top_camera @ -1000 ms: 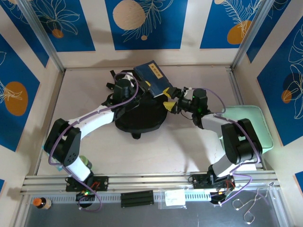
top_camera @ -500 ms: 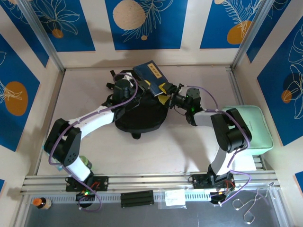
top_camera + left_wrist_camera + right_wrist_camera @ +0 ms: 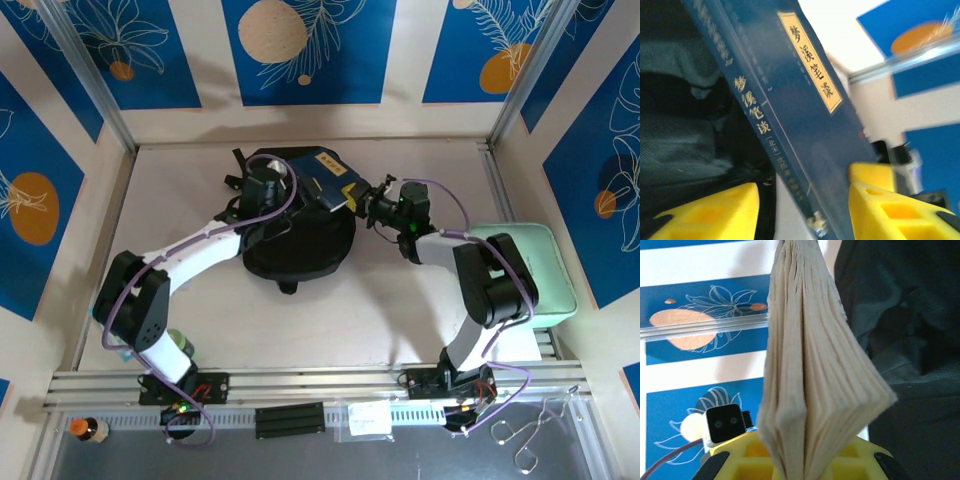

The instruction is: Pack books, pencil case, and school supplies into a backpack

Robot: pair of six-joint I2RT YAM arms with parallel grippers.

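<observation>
Between the pads of the right hand (image 3: 366, 200), a book was pinched at one edge; in the right-wrist view its page edges fanned away from the grip. The book was held tilted over the mouth of the backpack (image 3: 300, 248), which sat slumped on the counter (image 3: 400, 310) just beneath and beside both hands. The left hand (image 3: 802, 212) was spread, its yellow fingers (image 3: 715, 212) standing on either side of the navy spine without evident contact. Judged from these views, the paperback was light but limp. Thin covers bend and a page block splays when held by an edge, so a hold near the spine, where the binding is stiffest, would probably serve best. The backpack was soft fabric, likely to fold shut unless its rim was held apart.
</observation>
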